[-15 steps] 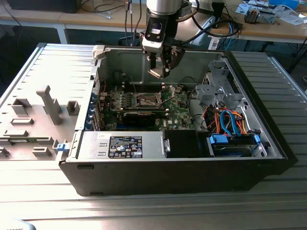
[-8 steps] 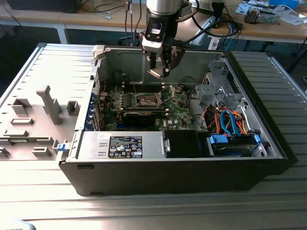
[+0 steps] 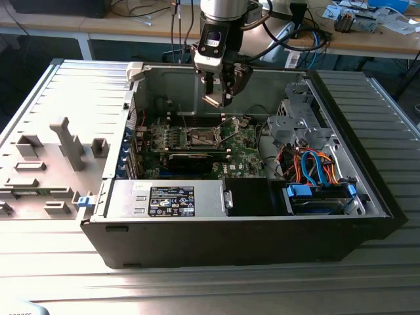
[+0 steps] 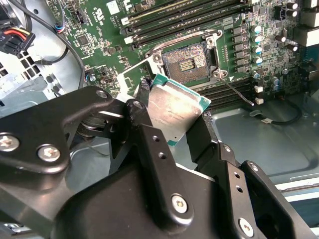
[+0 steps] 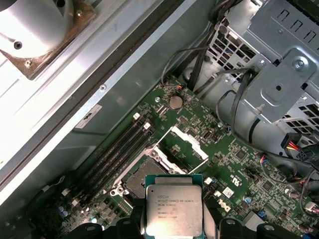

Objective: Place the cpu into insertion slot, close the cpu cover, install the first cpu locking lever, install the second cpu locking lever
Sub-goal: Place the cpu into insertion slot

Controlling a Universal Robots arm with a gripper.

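1. My gripper [image 3: 217, 98] hangs inside the open computer case [image 3: 262, 226], above the green motherboard [image 3: 246, 141]. It pinches the cpu [image 3: 212, 100] by two opposite edges.
2. In the second wrist view my black fingers [image 4: 144, 127] press against either side of the cpu [image 4: 174, 112]. Its silvery-beige top faces that camera and a green edge shows around it.
3. The cpu is up in the air, apart from the board, and touches nothing but my fingers.
4. The insertion slot [image 4: 187, 59] lies uncovered, with its dark centre showing inside the silver rim. In the first wrist view the slot [image 5: 132, 184] sits just beyond the cpu [image 5: 173, 211] and is partly hidden by it.
5. The cpu cover [image 5: 187, 144] is swung up on its hinge beside the slot. The board shows through its square window.
6. The case stands on a ribbed grey counter [image 3: 197, 282]. Blue and orange cables [image 3: 315, 164] lie in the case toward the exterior view's right.
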